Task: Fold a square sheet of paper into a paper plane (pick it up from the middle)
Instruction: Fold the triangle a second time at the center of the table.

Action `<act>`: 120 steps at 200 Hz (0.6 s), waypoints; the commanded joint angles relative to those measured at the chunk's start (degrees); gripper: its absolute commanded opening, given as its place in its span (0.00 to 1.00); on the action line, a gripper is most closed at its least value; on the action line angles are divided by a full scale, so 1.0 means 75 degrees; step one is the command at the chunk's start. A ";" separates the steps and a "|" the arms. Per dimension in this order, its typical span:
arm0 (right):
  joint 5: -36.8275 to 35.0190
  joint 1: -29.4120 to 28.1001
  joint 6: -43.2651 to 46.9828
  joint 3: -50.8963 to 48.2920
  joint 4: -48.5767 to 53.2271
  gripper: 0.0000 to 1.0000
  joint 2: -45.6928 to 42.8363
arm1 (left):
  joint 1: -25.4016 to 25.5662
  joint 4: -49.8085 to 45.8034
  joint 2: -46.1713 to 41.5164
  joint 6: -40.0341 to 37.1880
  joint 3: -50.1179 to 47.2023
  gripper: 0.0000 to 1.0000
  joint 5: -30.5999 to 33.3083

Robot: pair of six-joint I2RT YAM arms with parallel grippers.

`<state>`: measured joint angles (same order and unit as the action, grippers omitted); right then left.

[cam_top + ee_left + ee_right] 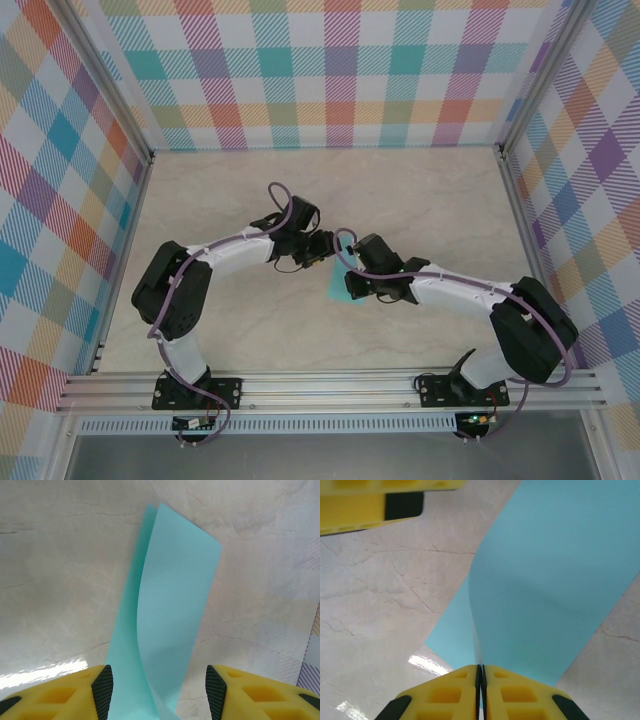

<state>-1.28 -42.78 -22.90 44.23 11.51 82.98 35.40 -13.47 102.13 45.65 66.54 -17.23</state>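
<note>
The square sheet of paper point(338, 284) is light teal and hangs bent in a loose curl above the table's middle; it has no paper plane shape. My right gripper point(480, 672) is shut on the near edge of the sheet point(550, 590), which fans out from the pinched jaws. My left gripper point(159, 692) is open, and the curled sheet point(170, 605) lies beyond its black pads point(102, 690) without being pinched. In the top view the left gripper point(322, 250) and the right gripper point(350, 278) meet almost tip to tip over the paper. One left finger point(385, 505) shows in the right wrist view.
The beige marbled tabletop point(400, 190) is boxed in by plaid walls point(330, 70) at the back and both sides. An aluminium rail point(330, 385) carrying both arm bases runs along the near edge.
</note>
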 commanded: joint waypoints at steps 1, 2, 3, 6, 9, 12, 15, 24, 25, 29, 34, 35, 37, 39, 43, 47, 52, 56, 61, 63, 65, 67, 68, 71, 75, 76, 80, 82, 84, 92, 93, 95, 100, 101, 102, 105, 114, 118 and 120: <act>0.1316 0.0420 -0.0094 -0.0130 -0.0331 0.12 -0.0048 | -0.0103 -0.0058 -0.0308 0.0066 -0.0251 0.53 0.0318; 0.1347 0.0431 -0.0091 -0.0131 -0.0329 0.12 -0.0042 | -0.0103 -0.0051 -0.0318 0.0066 -0.0255 0.53 0.0318; 0.1380 0.0449 -0.0095 -0.0131 -0.0328 0.13 -0.0034 | -0.0102 -0.0047 -0.0317 0.0060 -0.0257 0.53 0.0318; 0.1464 0.0529 -0.0099 -0.0123 -0.0322 0.12 -0.0001 | -0.0102 -0.0029 -0.0316 0.0055 -0.0278 0.52 0.0309; 0.1552 0.0597 -0.0110 -0.0117 -0.0327 0.12 0.0025 | -0.0102 -0.0015 -0.0325 0.0054 -0.0291 0.51 0.0297; 0.1616 0.0660 -0.0111 -0.0100 -0.0337 0.12 0.0052 | -0.0102 0.0006 -0.0336 0.0054 -0.0304 0.51 0.0283; 0.1719 0.0713 -0.0111 -0.0100 -0.0352 0.12 0.0081 | -0.0102 0.0023 -0.0348 0.0048 -0.0322 0.50 0.0256; 0.1981 0.0900 -0.0100 -0.0128 -0.0414 0.13 0.0160 | -0.0097 0.0133 -0.0381 0.0034 -0.0390 0.47 0.0176; 0.2019 0.0923 -0.0100 -0.0124 -0.0417 0.13 0.0167 | -0.0100 0.0144 -0.0384 0.0038 -0.0401 0.47 0.0171; 0.2125 0.0992 -0.0094 -0.0122 -0.0438 0.13 0.0206 | -0.0102 0.0187 -0.0408 0.0041 -0.0433 0.45 0.0138; 0.2277 0.1115 -0.0107 -0.0119 -0.0467 0.13 0.0274 | -0.0102 0.0248 -0.0419 0.0035 -0.0470 0.44 0.0094; 0.2290 0.1130 -0.0109 -0.0114 -0.0467 0.13 0.0288 | -0.0102 0.0261 -0.0420 0.0039 -0.0482 0.43 0.0083; 0.2347 0.1174 -0.0111 -0.0109 -0.0465 0.13 0.0320 | -0.0108 0.0285 -0.0427 0.0042 -0.0496 0.43 0.0074; 0.2396 0.1212 -0.0108 -0.0099 -0.0461 0.13 0.0364 | -0.0104 0.0317 -0.0432 0.0036 -0.0518 0.43 0.0049; 0.2489 0.1283 -0.0103 -0.0080 -0.0437 0.13 0.0434 | -0.0108 0.0367 -0.0442 0.0023 -0.0546 0.42 0.0001; 0.2606 0.1357 -0.0089 -0.0046 -0.0427 0.12 0.0500 | -0.0103 0.0402 -0.0454 0.0019 -0.0564 0.41 -0.0045; 0.2683 0.1437 -0.0077 -0.0010 -0.0393 0.12 0.0572 | -0.0102 0.0455 -0.0462 0.0011 -0.0603 0.40 -0.0084; 0.2717 0.1501 -0.0068 -0.0003 -0.0373 0.12 0.0590 | -0.0102 0.0490 -0.0468 0.0005 -0.0626 0.40 -0.0141; 0.2744 0.1574 -0.0076 -0.0002 -0.0374 0.12 0.0644 | -0.0102 0.0543 -0.0462 -0.0014 -0.0660 0.39 -0.0192; 0.2756 0.1602 -0.0076 0.0003 -0.0365 0.12 0.0658 | -0.0102 0.0566 -0.0470 -0.0024 -0.0670 0.39 -0.0211; 0.2774 0.1623 -0.0076 0.0014 -0.0354 0.12 0.0679 | -0.0102 0.0581 -0.0469 -0.0027 -0.0684 0.39 -0.0234; 0.2802 0.1652 -0.0076 0.0025 -0.0346 0.12 0.0702 | -0.0094 0.0602 -0.0469 -0.0036 -0.0696 0.39 -0.0263; 0.2816 0.1669 -0.0076 0.0029 -0.0337 0.12 0.0713 | -0.0092 0.0613 -0.0468 -0.0038 -0.0700 0.39 -0.0271; 0.2873 0.1717 -0.0057 0.0031 -0.0336 0.12 0.0749 | -0.0091 0.0634 -0.0471 -0.0039 -0.0724 0.39 -0.0294; 0.2960 0.1767 -0.0026 0.0044 -0.0346 0.12 0.0782 | -0.0085 0.0672 -0.0469 -0.0054 -0.0744 0.39 -0.0316; 0.2977 0.1767 -0.0016 0.0050 -0.0337 0.12 0.0789 | -0.0082 0.0678 -0.0474 -0.0059 -0.0748 0.39 -0.0333; 0.3030 0.1805 0.0015 0.0074 -0.0327 0.12 0.0829 | -0.0079 0.0710 -0.0475 -0.0063 -0.0769 0.39 -0.0360; 0.3044 0.1821 0.0026 0.0078 -0.0316 0.13 0.0848 | -0.0079 0.0734 -0.0470 -0.0057 -0.0788 0.39 -0.0370; 0.3051 0.1833 0.0034 0.0097 -0.0301 0.13 0.0861 | -0.0070 0.0749 -0.0469 -0.0064 -0.0802 0.39 -0.0382; 0.3053 0.1888 0.0074 0.0147 -0.0250 0.13 0.0928 | -0.0057 0.0857 -0.0458 -0.0069 -0.0859 0.39 -0.0449; 0.3053 0.1892 0.0087 0.0154 -0.0236 0.12 0.0938 | -0.0056 0.0864 -0.0457 -0.0066 -0.0864 0.39 -0.0464; 0.3062 0.1904 0.0096 0.0163 -0.0240 0.12 0.0945 | -0.0056 0.0901 -0.0457 -0.0067 -0.0876 0.39 -0.0482; 0.3082 0.1927 0.0116 0.0169 -0.0243 0.13 0.0962 | -0.0045 0.0969 -0.0457 -0.0074 -0.0911 0.39 -0.0523; 0.3085 0.1929 0.0125 0.0171 -0.0244 0.13 0.0961 | -0.0045 0.0978 -0.0457 -0.0074 -0.0919 0.39 -0.0525; 0.3093 0.1942 0.0130 0.0172 -0.0245 0.13 0.0966 | -0.0044 0.0989 -0.0457 -0.0069 -0.0917 0.39 -0.0537; 0.3099 0.1968 0.0140 0.0173 -0.0245 0.13 0.0985 | -0.0044 0.1026 -0.0449 -0.0068 -0.0935 0.39 -0.0567; 0.3070 0.2027 0.0172 0.0217 -0.0213 0.13 0.1027 | -0.0034 0.1134 -0.0434 -0.0074 -0.0971 0.39 -0.0651; 0.3040 0.2052 0.0191 0.0246 -0.0169 0.13 0.1063 | -0.0026 0.1182 -0.0433 -0.0075 -0.0990 0.39 -0.0686; 0.3024 0.2073 0.0199 0.0274 -0.0150 0.13 0.1088 | -0.0025 0.1206 -0.0430 -0.0069 -0.0993 0.39 -0.0701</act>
<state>19.07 -28.27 -23.05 44.03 9.17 89.91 35.38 -7.92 100.92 45.63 60.36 -19.81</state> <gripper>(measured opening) 0.127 0.395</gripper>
